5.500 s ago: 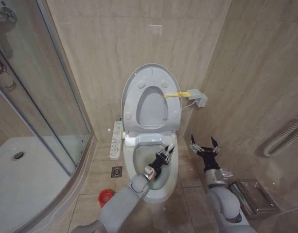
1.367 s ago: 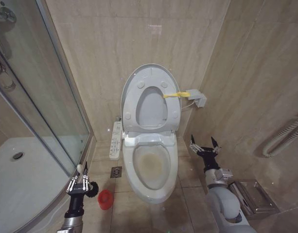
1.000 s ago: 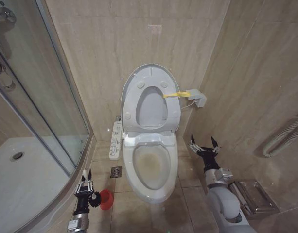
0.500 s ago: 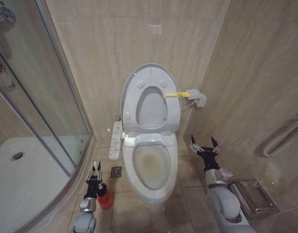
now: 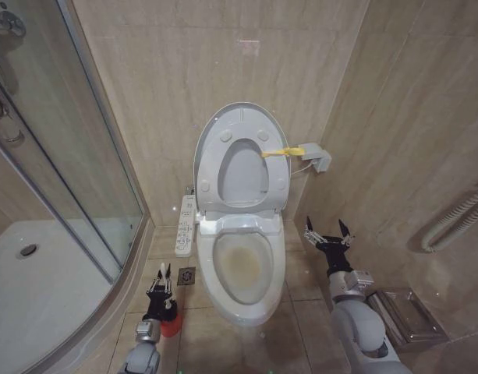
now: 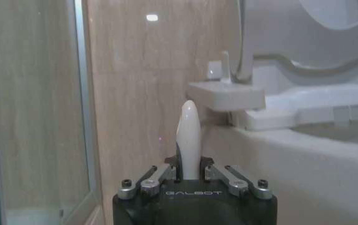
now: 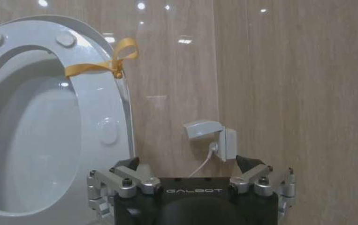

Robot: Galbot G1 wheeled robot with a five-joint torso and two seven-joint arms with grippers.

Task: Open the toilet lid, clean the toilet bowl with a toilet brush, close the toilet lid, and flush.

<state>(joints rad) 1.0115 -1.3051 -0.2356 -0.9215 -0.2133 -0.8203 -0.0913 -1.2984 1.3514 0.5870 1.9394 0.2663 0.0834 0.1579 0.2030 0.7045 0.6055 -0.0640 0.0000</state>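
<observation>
While the toilet lid (image 5: 240, 148) is standing open, the left gripper (image 5: 160, 287), clamping the toilet brush (image 6: 188, 137), is seating it in the red holder (image 5: 171, 325) at lower left; releasing looks next. The right gripper (image 5: 326, 231) is idling, fingers spread, empty.

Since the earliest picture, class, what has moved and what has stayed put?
The left gripper carried the toilet brush out of the toilet bowl, swung left, and now lowers it into the red holder, fingers shut on the handle. The right gripper stayed open; the toilet lid stayed up.
</observation>
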